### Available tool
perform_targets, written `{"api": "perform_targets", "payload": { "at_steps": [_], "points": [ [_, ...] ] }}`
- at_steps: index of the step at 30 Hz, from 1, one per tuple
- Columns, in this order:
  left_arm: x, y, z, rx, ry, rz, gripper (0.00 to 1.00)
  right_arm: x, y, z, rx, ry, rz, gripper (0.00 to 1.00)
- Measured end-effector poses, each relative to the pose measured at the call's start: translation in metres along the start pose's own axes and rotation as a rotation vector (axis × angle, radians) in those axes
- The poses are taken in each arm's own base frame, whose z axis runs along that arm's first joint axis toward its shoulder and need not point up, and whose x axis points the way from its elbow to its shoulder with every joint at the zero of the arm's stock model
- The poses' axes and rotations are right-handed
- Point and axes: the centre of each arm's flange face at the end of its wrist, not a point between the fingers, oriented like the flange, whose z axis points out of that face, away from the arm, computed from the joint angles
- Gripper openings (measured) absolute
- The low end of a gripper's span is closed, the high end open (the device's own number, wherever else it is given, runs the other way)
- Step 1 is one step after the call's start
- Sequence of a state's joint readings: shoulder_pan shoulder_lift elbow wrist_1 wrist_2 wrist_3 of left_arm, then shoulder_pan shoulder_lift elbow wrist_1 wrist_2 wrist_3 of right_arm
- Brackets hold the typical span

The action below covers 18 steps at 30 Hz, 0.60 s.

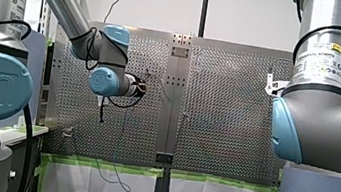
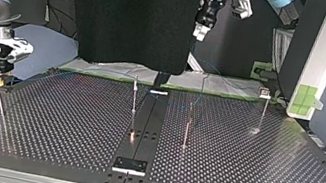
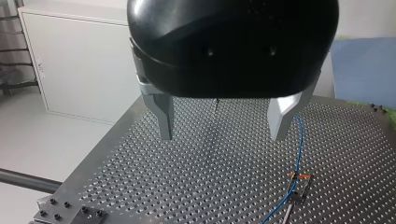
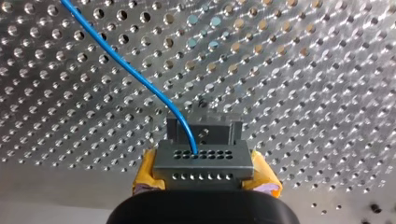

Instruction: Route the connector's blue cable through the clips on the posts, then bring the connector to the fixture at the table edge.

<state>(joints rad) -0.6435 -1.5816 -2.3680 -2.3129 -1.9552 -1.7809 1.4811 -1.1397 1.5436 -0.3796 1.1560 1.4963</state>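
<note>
Two grippers showing. Right gripper [image 4: 205, 178] is clamping connector [image 4: 204, 161] between yellow pads, sitting at 9 o'clock of top view, low by table [image 2: 69, 120] edge. Grey fixture [image 4: 204, 127], as I judge it, is standing just ahead. Blue cable [image 4: 140, 79] is trailing off over holes. Left gripper [image 3: 223, 134] is hanging wide and empty at 12 o'clock, with clip [image 3: 299, 178] carrying cable below, off to one side. Risks you are facing: pushing in skewed and jamming connector on fixture walls; overpulling, so cable is tightening and popping out of clip.
</note>
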Motion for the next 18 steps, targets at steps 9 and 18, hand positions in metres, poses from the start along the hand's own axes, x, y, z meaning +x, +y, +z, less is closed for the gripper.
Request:
{"api": "perform_targets", "payload": {
  "at_steps": [9, 18],
  "points": [
    [0.0009, 0.0002, 0.0032, -0.004, 0.004, 0.002, 1.00, 0.0020, -0.0008, 0.0030, 0.020, 0.026, -0.015, 0.00],
    [0.0022, 0.0008, 0.0037, -0.005, 0.008, 0.004, 1.00, -0.0004, 0.0001, 0.0037, 0.019, 0.028, -0.021, 0.00]
  ]
}}
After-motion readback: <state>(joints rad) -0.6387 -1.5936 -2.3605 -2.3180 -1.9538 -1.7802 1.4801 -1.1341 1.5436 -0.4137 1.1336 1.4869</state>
